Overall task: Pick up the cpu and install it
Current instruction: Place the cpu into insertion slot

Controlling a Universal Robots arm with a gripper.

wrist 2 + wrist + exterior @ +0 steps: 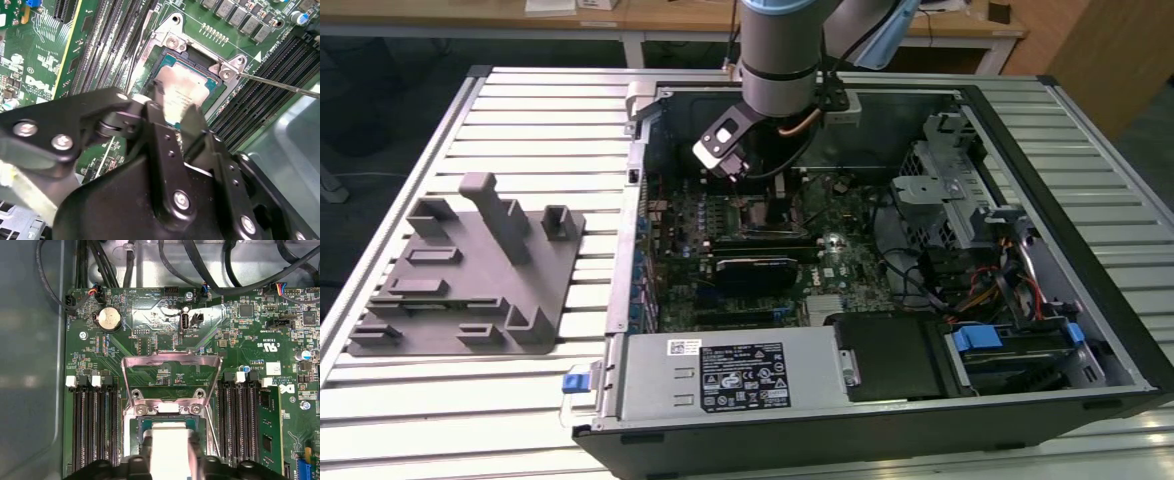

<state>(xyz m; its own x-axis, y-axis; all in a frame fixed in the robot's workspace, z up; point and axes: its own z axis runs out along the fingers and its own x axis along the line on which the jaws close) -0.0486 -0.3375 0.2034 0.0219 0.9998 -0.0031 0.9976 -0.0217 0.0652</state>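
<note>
Your tool [174, 111] is part open and still closing above the cpu [186, 92], low over the open socket frame [225, 70], upper middle of the exterior view. Any skew or slip between the fingers could bend socket pins.

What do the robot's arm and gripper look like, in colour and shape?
The arm is a grey round tube with light blue trim and a copper-coloured cable at the wrist. The gripper is black, with jointed links and silver screws.
</note>
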